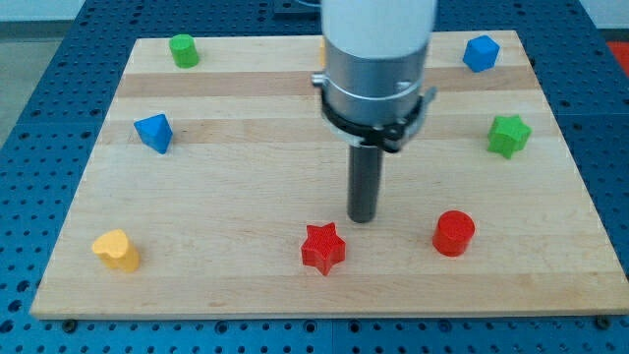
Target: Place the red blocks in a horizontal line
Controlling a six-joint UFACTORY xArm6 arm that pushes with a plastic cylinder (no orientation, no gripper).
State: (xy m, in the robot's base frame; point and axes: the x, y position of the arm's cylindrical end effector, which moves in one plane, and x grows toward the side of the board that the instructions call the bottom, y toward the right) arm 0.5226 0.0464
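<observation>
My bare rod tip (363,218) — no claw to judge — is clear of the red star-shaped block (322,247), at its seven o'clock, level with the red cylinder block (453,233).

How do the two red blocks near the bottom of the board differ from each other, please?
The red star block has a pointed, star-shaped outline; the red cylinder is round with a flat top. The red star block lies near the view's bottom centre, below and left of my tip; the red cylinder sits further to the view's right and slightly higher. My tip touches neither. Both share the same red colour and rest on the wooden board.
</observation>
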